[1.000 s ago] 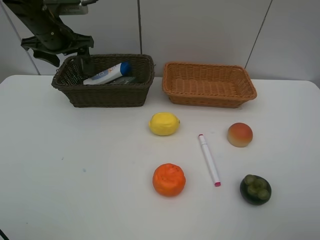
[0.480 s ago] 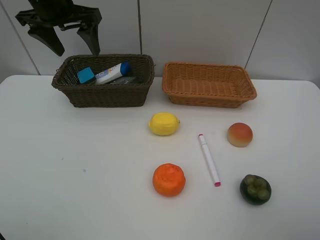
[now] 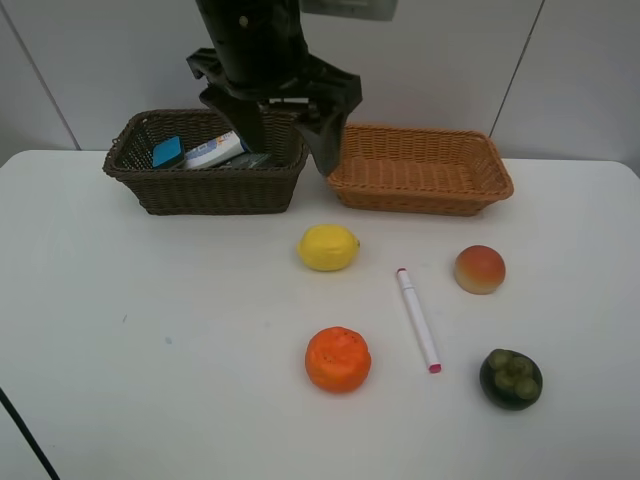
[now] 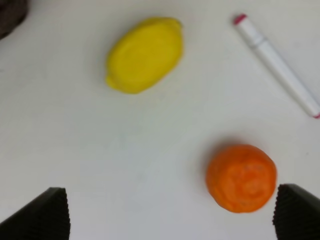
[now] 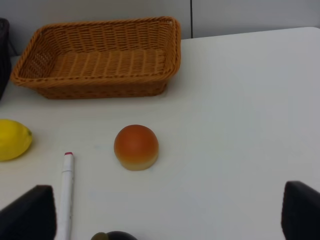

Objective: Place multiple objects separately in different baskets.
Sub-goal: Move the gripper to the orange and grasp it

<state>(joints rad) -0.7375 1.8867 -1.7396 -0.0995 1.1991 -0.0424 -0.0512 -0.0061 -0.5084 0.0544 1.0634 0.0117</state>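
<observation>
Back along the white tabletop's (image 3: 150, 350) far edge, a dark brown wicker basket (image 3: 205, 190) holding a white blue-capped tube (image 3: 210, 152) sits beside a light orange-tan wicker basket (image 3: 420, 195). The black left gripper (image 3: 290, 160) and right gripper (image 5: 165, 212) are spread, empty; orange (image 3: 338, 358), yellow lemon (image 3: 328, 247) and white pink-tipped marker (image 3: 418, 320) lie mid-tabletop

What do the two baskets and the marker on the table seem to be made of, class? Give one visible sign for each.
Dark brown basket: woven wicker or plastic rattan, matte; interlaced strands show on its walls.
Light orange-tan basket: the same kind of weave, with a slight sheen.
Marker: probably plastic; a smooth, even white barrel with a pink end.
</observation>
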